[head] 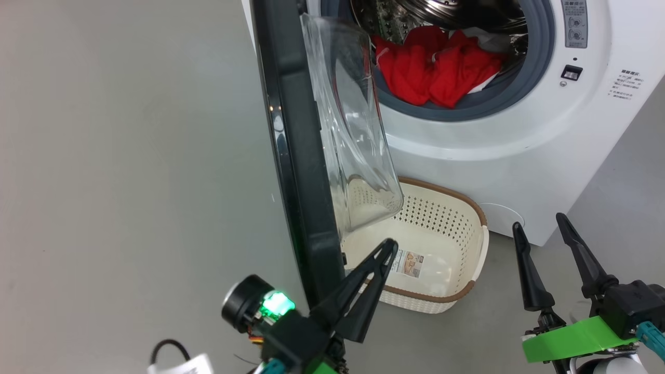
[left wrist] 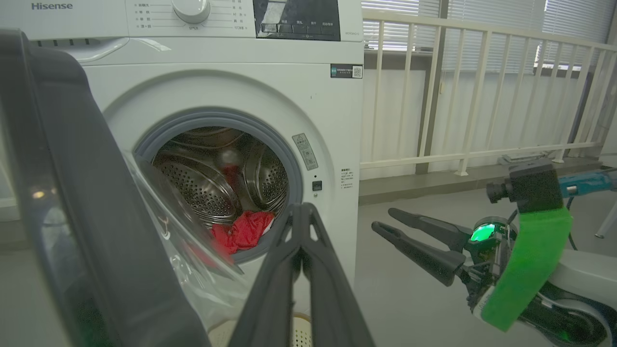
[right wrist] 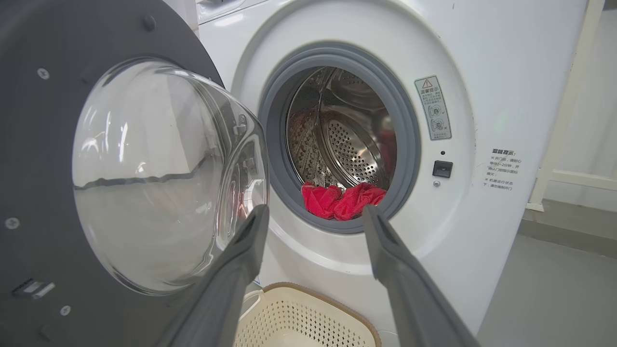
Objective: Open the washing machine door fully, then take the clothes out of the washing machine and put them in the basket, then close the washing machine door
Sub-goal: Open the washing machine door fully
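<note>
The washing machine stands with its door swung out about halfway, edge-on in the head view. Red clothes lie at the drum's front lip. The cream basket sits empty on the floor below the opening. My left gripper is shut, empty, its tips just right of the door's lower edge, over the basket. My right gripper hangs open to the right of the basket, holding nothing.
Grey floor spreads to the left of the door. A white railing and blinds run behind the machine's right side. A pale post stands right of the machine.
</note>
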